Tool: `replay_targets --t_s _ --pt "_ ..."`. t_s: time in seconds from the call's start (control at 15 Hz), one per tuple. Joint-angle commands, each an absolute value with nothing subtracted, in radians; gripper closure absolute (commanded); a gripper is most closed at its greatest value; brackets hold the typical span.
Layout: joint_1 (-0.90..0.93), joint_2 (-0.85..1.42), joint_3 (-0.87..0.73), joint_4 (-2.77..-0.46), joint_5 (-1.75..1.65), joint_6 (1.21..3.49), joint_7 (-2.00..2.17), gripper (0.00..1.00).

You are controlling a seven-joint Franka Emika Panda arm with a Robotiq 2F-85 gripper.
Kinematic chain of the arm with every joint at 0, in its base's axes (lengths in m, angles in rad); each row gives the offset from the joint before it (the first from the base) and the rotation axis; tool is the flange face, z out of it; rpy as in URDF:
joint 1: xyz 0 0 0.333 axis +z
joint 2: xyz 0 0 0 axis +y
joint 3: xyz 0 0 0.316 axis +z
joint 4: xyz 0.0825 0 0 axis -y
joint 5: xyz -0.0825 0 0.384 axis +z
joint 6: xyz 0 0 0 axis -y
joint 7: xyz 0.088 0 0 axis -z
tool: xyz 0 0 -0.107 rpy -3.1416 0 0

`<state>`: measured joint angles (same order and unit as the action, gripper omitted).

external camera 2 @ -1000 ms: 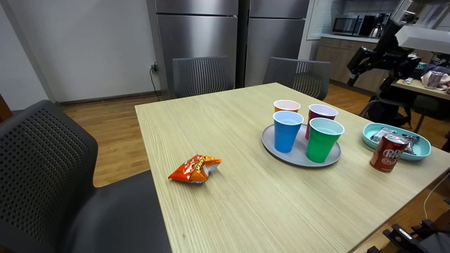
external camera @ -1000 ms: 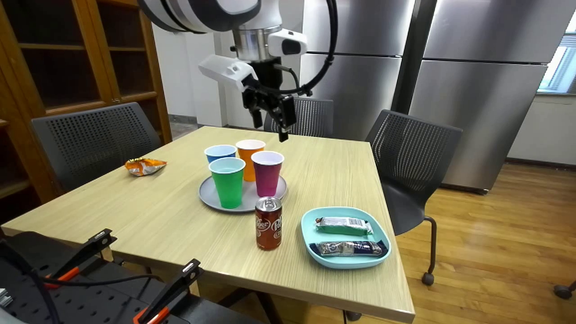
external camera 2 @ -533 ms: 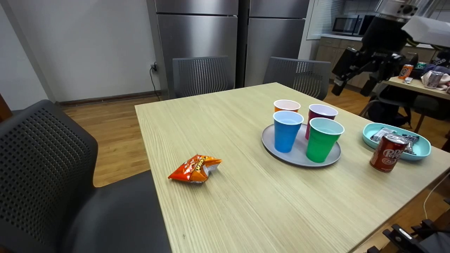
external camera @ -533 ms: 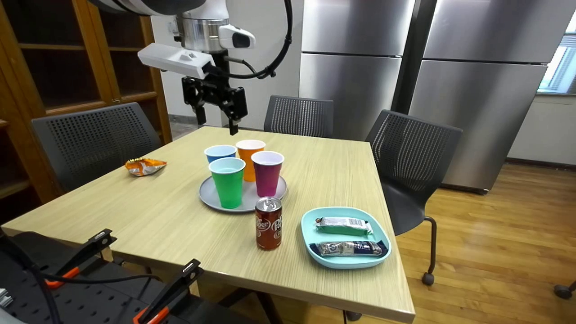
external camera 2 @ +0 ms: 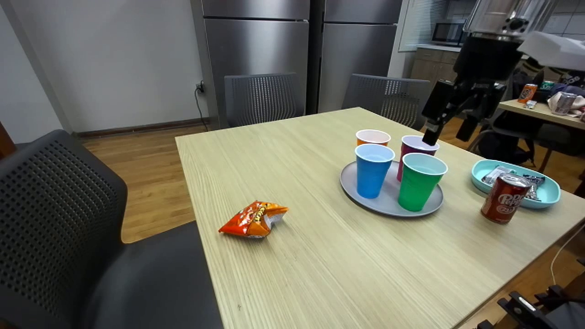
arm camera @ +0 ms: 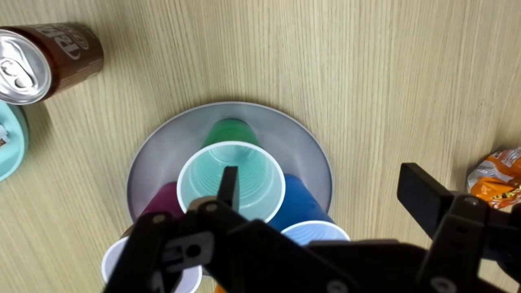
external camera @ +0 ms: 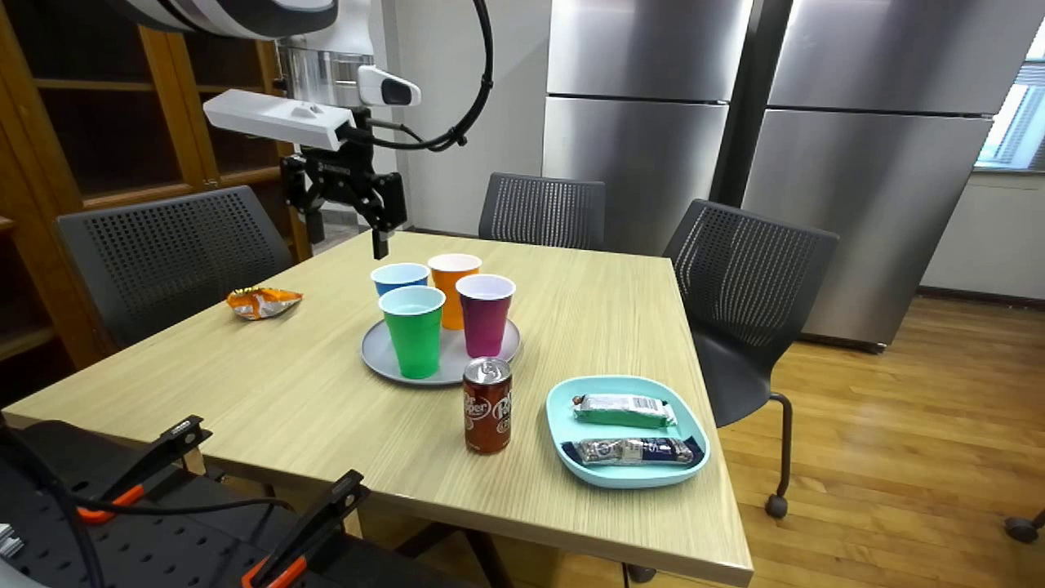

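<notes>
Since the earlier frame, the gripper (external camera: 348, 238) has moved toward the snack bag (external camera 2: 253, 220), while the things on the table (external camera 2: 320, 260) stay put. Its fingers (arm camera: 228, 186) stand wide apart, holding nothing. Upright on the gray plate (external camera: 377, 353) stand a green cup (external camera 2: 418, 189), a blue cup (external camera 2: 371, 176), an orange cup (external camera: 448, 286) and a purple cup (external camera: 486, 325); in the wrist view, one finger shows in front of the green cup's mouth.

Gripper (arm camera: 319, 185): wrist view, close above, looking down.
Soda can (external camera: 487, 412): an exterior view from this side of the gripper, farther back.
Snack bag (external camera 2: 254, 220): likewise, an exterior view (both face refrigerators (external camera: 637, 151)).
Green cup (external camera 2: 417, 189): near the gripper, in all views.
</notes>
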<state>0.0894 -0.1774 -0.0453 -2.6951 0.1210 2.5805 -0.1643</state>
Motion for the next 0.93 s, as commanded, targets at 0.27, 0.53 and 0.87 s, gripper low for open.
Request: replay_targets --t_s 0.27,0.53,0.87 --pt "0.078 -0.156 -0.021 -2.694 0.115 2.579 -0.166 0.0" --pt "0.078 -0.156 -0.021 -2.694 0.115 2.579 -0.166 0.0" --pt "0.078 -0.156 -0.021 -2.694 0.115 2.579 -0.166 0.0"
